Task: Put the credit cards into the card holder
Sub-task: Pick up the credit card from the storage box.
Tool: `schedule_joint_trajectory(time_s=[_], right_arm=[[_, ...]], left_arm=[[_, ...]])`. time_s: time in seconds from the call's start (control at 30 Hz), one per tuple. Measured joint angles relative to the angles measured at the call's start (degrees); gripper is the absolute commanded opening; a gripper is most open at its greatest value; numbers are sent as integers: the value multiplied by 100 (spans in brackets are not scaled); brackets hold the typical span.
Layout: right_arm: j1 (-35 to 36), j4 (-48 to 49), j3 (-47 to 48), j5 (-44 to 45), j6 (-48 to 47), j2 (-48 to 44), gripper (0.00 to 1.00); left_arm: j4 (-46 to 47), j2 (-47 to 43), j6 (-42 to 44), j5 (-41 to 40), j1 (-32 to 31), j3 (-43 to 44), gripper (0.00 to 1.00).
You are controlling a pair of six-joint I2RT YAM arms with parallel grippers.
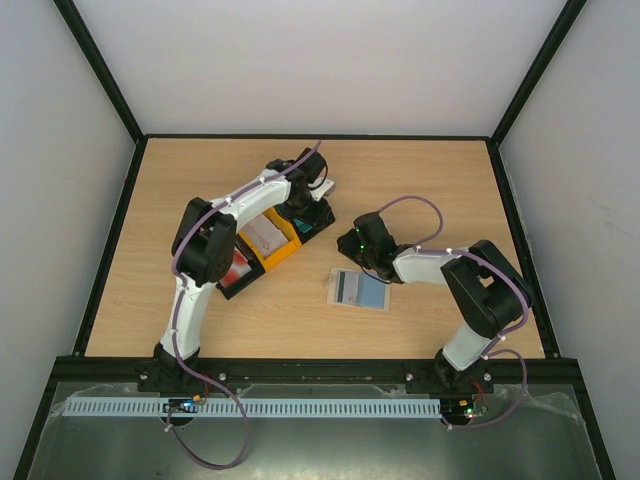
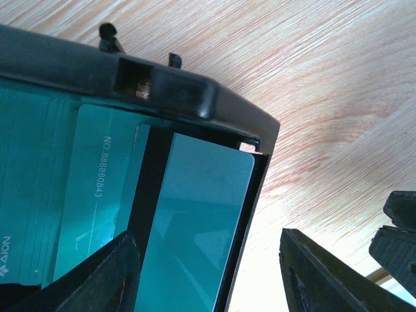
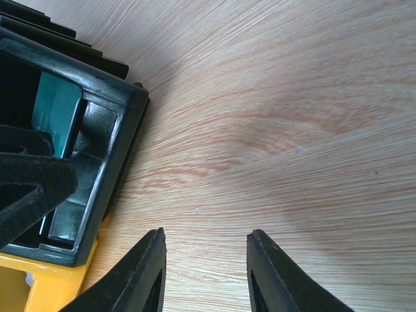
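Observation:
The card holder (image 1: 360, 290) lies open on the table, blue-grey inside up, in front of the trays. Teal credit cards (image 2: 84, 195) fill a black tray (image 2: 195, 97). One teal card (image 2: 195, 227) leans tilted against that tray's wall, between the fingers of my left gripper (image 2: 211, 260), which stands open around it without pinching it. Whitish cards (image 1: 265, 236) sit in the yellow tray and a red-and-white card (image 1: 237, 266) in the other black tray. My right gripper (image 3: 207, 244) is open over bare wood beside the teal tray's corner (image 3: 110, 130).
Three trays stand in a diagonal row: black (image 1: 232, 282), yellow (image 1: 280, 255), black (image 1: 318, 222). The right gripper's dark body (image 2: 400, 240) shows close to the left fingers. Black frame rails border the table (image 1: 420, 180).

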Motion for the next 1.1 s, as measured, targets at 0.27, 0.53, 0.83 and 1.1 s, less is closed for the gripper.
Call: schedule_joint_trajectory(time_s=[0.27, 0.53, 0.83, 1.1], right_arm=[[-13, 4, -118, -2, 0, 0, 35], [-55, 0, -201, 2, -4, -79, 35], [-63, 2, -208, 2, -24, -151, 35], [-72, 2, -260, -7, -22, -151, 35]], left_arm=[[-7, 52, 96, 33, -39, 0, 50], [-28, 195, 177, 48, -87, 31, 30], [-72, 181, 125, -57, -101, 70, 17], [-76, 127, 133, -83, -101, 85, 10]])
